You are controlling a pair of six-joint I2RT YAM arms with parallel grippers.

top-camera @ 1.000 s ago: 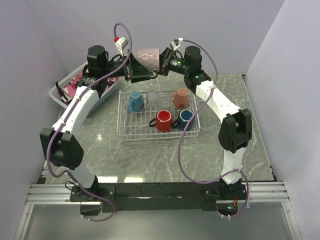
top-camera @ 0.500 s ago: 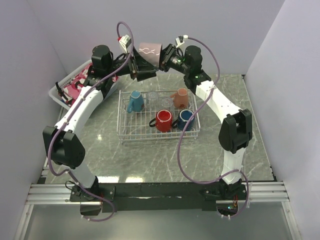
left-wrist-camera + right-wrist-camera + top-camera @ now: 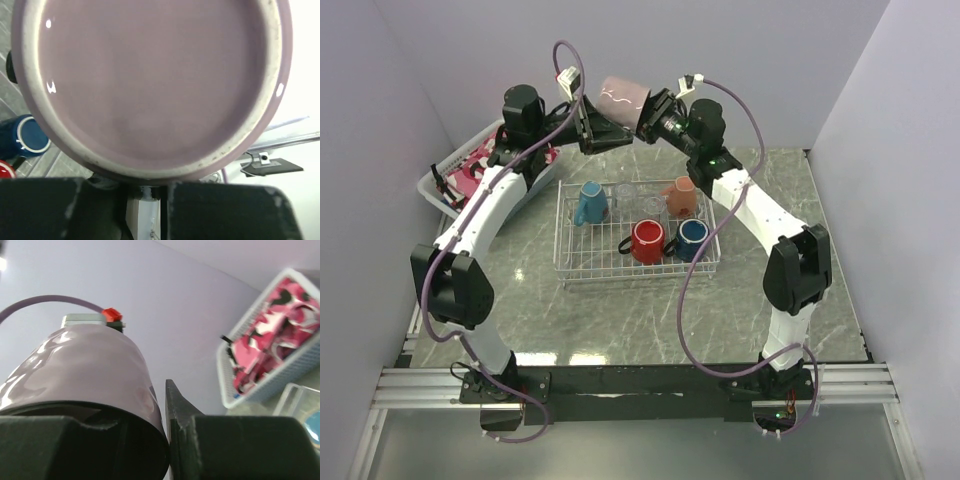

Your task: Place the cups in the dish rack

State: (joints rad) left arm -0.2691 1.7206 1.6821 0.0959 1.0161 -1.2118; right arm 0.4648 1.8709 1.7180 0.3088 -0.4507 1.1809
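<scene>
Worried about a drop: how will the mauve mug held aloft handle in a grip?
The mug shows glossy highlights, so it is probably slippery in the right hand pinching its wall. It looks like rigid ceramic, likely heavy for its size and apt to chip if it fell onto the rack.

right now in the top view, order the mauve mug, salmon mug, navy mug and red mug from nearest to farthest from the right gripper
1. mauve mug, held in the right gripper
2. salmon mug, back right of the dish rack
3. navy mug and red mug, front row, too close to call
</scene>
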